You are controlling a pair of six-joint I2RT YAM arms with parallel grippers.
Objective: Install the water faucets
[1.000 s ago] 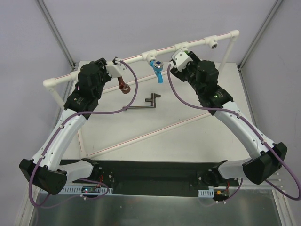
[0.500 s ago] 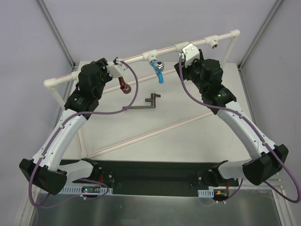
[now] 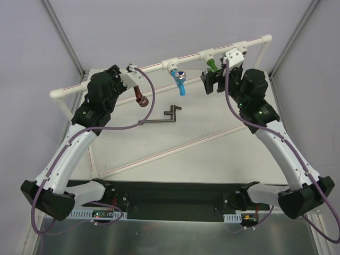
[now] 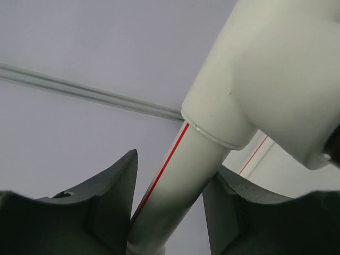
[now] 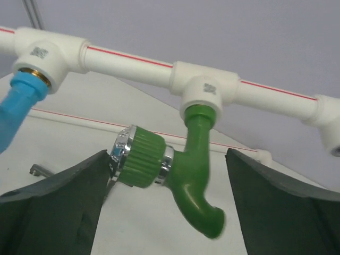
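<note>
Curved green plastic faucet (image 5: 194, 154), seated under white pipe frame (image 5: 127, 59), is just released: right gripper (image 5: 167, 212) spread, left gripper (image 4: 170, 212) clamped on frame.

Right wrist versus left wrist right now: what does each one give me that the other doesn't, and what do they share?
Only the right wrist: the green faucet hanging from its tee fitting, the blue faucet mounted further left, and the right gripper open, with a finger on either side of the green faucet and neither touching it.

Only the left wrist: the left gripper, apparently clamped on the white pipe just below a white fitting.

Both: the white pipework with its red stripe.
</note>
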